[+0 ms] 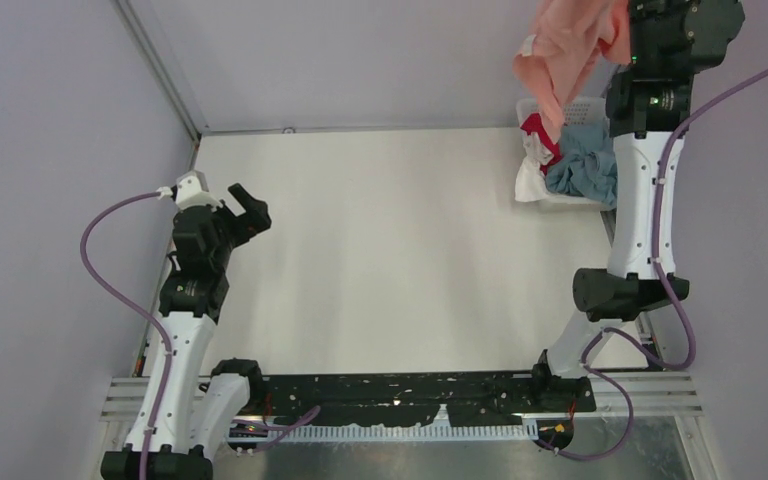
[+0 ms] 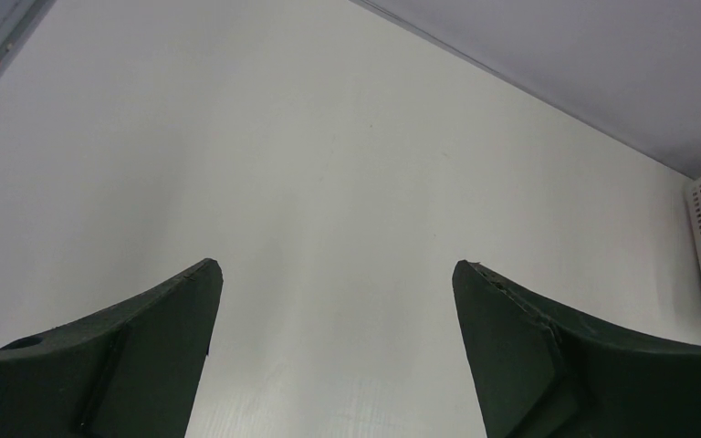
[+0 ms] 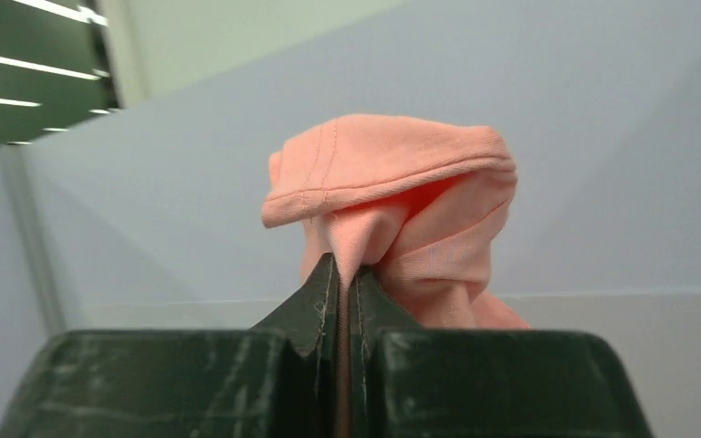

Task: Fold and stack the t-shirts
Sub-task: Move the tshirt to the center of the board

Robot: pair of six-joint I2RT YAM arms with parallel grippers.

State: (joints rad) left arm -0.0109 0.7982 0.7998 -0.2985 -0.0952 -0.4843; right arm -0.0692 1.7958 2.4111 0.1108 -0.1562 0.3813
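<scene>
At two o'clock the right arm stands stretched up tall, the right gripper [image 3: 338,269] pinching a soft salmon-pink cloth t-shirt [image 1: 565,45] that dangles above the white plastic lattice basket [image 1: 532,190]. At nine o'clock the left arm crouches low, the left gripper [image 2: 336,266] spread wide over the white table [image 1: 390,250].

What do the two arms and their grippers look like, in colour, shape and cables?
The left arm and right arm have white shells between black joint housings, each with a purple cable looping alongside. The left gripper and right gripper have dark, wedge-shaped fingers tapering to thin tips.
</scene>
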